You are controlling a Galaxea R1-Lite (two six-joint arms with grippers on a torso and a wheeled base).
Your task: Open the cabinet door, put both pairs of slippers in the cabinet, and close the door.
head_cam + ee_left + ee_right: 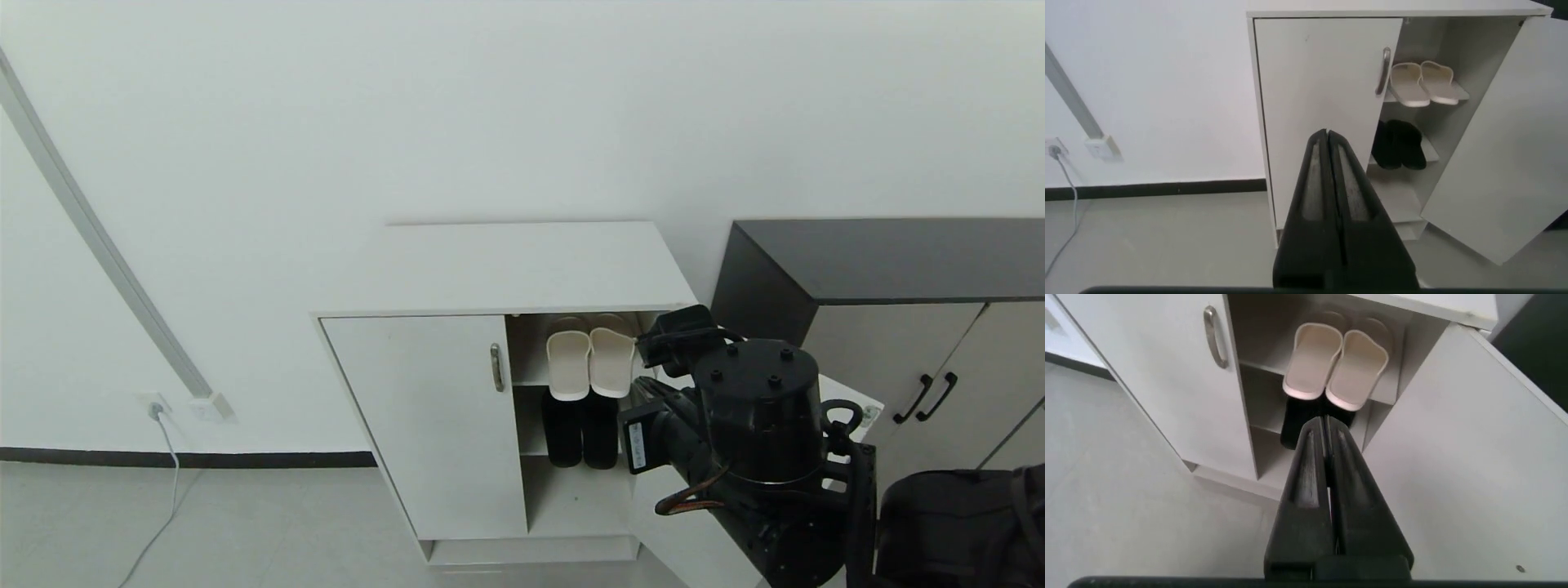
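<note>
The white cabinet has its left door closed and its right door swung open. A beige pair of slippers lies on the upper shelf. A black pair of slippers sits on the shelf below. My right gripper is shut and empty, in front of the open compartment, pointing at the slippers. My left gripper is also shut and empty. It is farther back, facing the closed door, with the beige pair and black pair visible beyond it.
A dark cabinet stands right of the white one, close to the open door. On the left wall are a socket with a cable and a slanting conduit. Grey floor lies free in front on the left.
</note>
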